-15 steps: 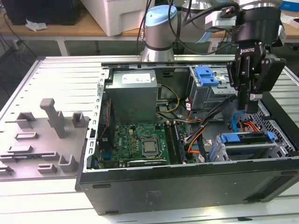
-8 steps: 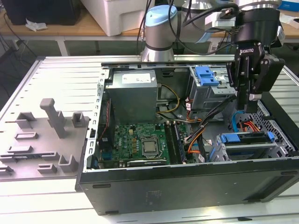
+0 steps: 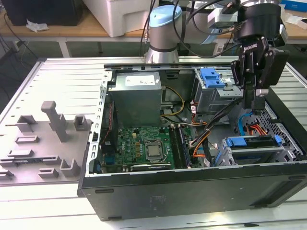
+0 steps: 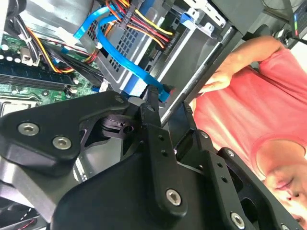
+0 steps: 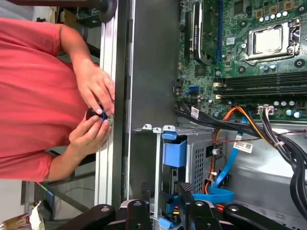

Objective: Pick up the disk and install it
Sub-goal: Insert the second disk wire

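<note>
1. The gripper (image 3: 254, 98) hangs above the open computer case (image 3: 192, 191), over its drive bay side at the exterior view's right; its fingers are drawn close together with nothing between them.
2. The disk (image 3: 254, 143), with its blue frame, sits in the metal drive cage (image 3: 249, 155) inside the case, below the gripper.
3. A blue data cable (image 4: 124, 72) runs just beside the fingertips in the second wrist view.
4. A person's hands (image 5: 93, 112) in the first wrist view pinch a small dark object at the table's edge, outside the case.
</note>
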Controlling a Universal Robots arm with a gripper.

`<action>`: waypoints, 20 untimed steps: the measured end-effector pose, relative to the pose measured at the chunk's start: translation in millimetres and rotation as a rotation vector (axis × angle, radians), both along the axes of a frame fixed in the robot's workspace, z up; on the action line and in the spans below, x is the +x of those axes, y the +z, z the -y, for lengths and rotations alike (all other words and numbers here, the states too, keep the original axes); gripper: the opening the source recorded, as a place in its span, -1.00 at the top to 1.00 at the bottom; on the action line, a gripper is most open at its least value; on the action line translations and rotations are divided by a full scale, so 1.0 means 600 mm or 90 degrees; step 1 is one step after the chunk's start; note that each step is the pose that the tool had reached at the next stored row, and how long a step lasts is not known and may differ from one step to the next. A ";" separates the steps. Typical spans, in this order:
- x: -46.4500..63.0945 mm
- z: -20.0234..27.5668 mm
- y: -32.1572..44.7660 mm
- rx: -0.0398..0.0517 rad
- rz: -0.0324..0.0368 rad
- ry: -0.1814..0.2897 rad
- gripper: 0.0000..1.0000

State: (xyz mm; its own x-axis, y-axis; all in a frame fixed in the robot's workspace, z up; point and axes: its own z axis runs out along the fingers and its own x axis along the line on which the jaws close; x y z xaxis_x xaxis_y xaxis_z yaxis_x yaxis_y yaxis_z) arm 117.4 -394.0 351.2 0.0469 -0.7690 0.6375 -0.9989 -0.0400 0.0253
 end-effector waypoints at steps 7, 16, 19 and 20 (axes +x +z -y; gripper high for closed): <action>0.000 -0.0032 -0.005 -0.0003 0.0000 0.000 0.28; 0.011 -0.0012 -0.008 -0.0005 -0.0043 0.006 0.28; 0.011 -0.0002 -0.009 -0.0049 -0.0064 0.006 0.28; 0.011 -0.0002 -0.009 -0.0086 -0.0070 0.006 0.30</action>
State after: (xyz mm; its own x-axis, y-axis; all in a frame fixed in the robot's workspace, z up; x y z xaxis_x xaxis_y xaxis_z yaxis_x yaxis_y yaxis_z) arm 123.9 -393.9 345.6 0.0613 -0.7598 0.6472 -0.9981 -0.0492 0.0368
